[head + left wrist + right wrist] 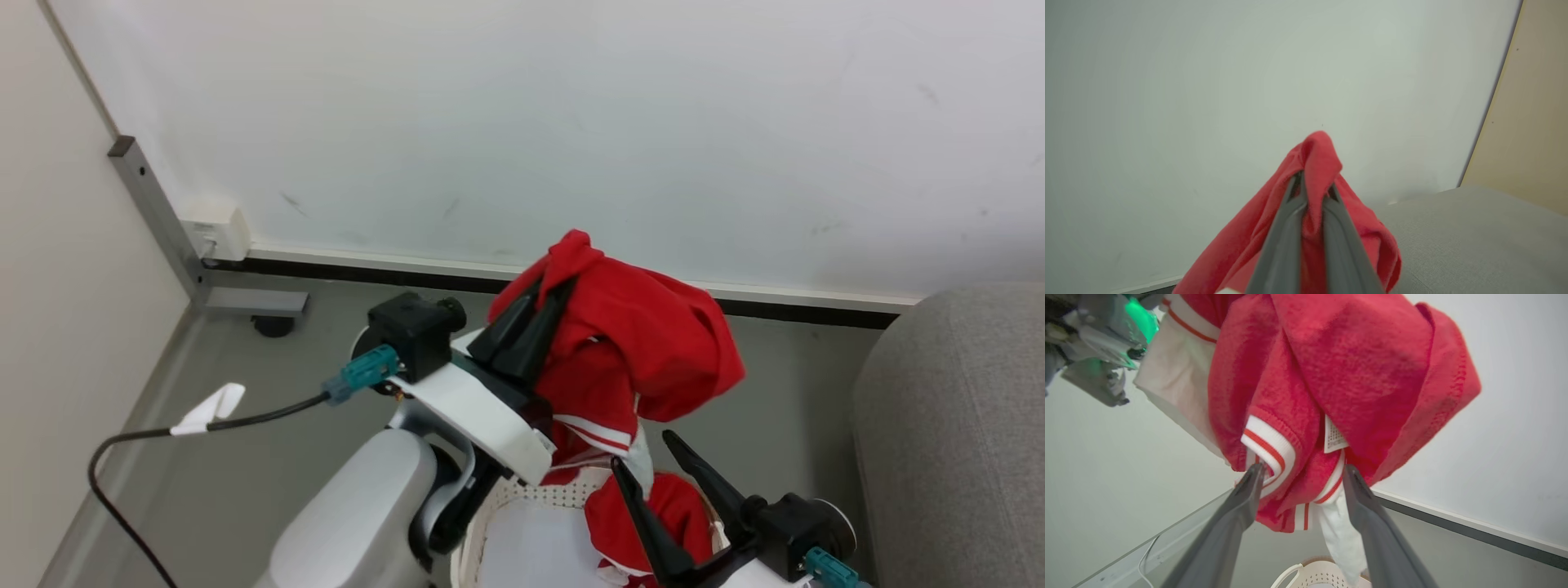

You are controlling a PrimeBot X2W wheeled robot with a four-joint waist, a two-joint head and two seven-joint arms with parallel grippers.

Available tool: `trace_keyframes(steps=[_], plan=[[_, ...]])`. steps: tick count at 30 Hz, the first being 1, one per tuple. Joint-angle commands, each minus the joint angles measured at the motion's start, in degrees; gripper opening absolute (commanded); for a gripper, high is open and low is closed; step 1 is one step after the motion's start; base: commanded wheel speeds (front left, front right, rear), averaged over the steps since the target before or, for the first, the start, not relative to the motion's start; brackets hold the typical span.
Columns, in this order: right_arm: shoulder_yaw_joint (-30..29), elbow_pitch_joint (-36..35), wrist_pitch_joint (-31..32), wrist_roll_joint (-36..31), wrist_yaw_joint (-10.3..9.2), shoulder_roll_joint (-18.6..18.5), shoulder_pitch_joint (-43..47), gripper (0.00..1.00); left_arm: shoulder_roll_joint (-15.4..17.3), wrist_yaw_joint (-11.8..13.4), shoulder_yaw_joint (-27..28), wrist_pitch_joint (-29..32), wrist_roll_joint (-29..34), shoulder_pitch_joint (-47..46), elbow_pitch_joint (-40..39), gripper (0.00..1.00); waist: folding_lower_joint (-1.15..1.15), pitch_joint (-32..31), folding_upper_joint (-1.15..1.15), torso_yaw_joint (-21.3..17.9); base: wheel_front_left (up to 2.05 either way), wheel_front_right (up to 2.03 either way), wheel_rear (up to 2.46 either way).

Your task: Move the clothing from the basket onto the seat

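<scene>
Jaws of the left gripper [555, 286] were clamped tight on a bunched fold at the top of the garment [645, 335], with a tuft of red cloth poking out past the tips. The right gripper [639, 447] had its 2 fingers spread wide and gripped nothing.

To my eye the step in hand was the handover to the right gripper before the carry to the seat [955, 408], which lay at 3 o'clock from the raised garment in the head view. Doing it well would mean keeping that pinch firm until the right jaws had closed, since only 1 small fold bore the whole weight. The white tail would need to rise clear of the basket [522, 494] before any swing toward 3 o'clock. The free right gripper could close on the striped hem to take over the load and stop the cloth swaying. I would let go low over the cushion, well in from its rounded edge, so nothing slid to the floor.

From the left tips the garment hung down toward 5 o'clock. Its striped hem sat at 12 o'clock from the right tips, between them in the right wrist view. Whether the cuff touched a finger I could not tell. The basket stood at 6 o'clock beneath, with a second garment [645, 514] lying inside.
</scene>
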Motion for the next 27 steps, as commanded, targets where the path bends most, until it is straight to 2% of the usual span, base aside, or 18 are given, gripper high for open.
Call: trace_keyframes(steps=[1, 13, 14, 15, 17, 27], plan=[[0.25, 0.79, -0.01, -0.06, -0.12, -0.09, -0.83, 1.00, -0.24, -0.31, -0.59, 0.30, 0.05, 0.80, -0.49, 0.00, 0.00, -0.08, 0.00, 1.22, 0.00, 0.00, 0.00], [-2.91, 4.18, -0.01, 0.16, -0.12, -0.03, -2.10, 1.00, -2.87, -1.46, -8.43, 2.17, -1.80, 5.12, -3.77, 0.00, 0.00, -0.92, 0.00, 7.70, 0.00, 0.00, 0.00], [-3.29, 4.38, -0.01, 0.05, -0.12, -0.03, -2.12, 0.46, -2.95, -1.46, -8.67, 2.25, -1.99, 5.36, -3.91, 0.00, 0.00, -0.98, 0.00, 8.08, 0.00, 0.00, 0.00], [-3.55, 4.52, -0.01, 0.02, -0.12, -0.03, -2.15, 0.03, -2.99, -1.41, -8.75, 2.30, -2.23, 5.54, -4.01, 0.00, 0.00, -1.05, 0.00, 8.38, 0.00, 0.00, 0.00], [-3.70, 4.58, -0.01, 0.08, -0.12, -0.03, -2.12, 0.00, -2.96, -1.30, -8.79, 2.33, -2.39, 5.73, -4.07, 0.00, 0.00, -1.12, 0.00, 8.62, 0.00, 0.00, 0.00], [-3.52, 3.34, -0.02, 1.13, -0.12, -0.03, -1.23, 0.00, -1.85, -0.15, -7.28, 1.10, -3.03, 6.40, -2.97, 0.00, 0.00, -1.16, 0.00, 8.01, 0.00, 0.00, 0.00]])
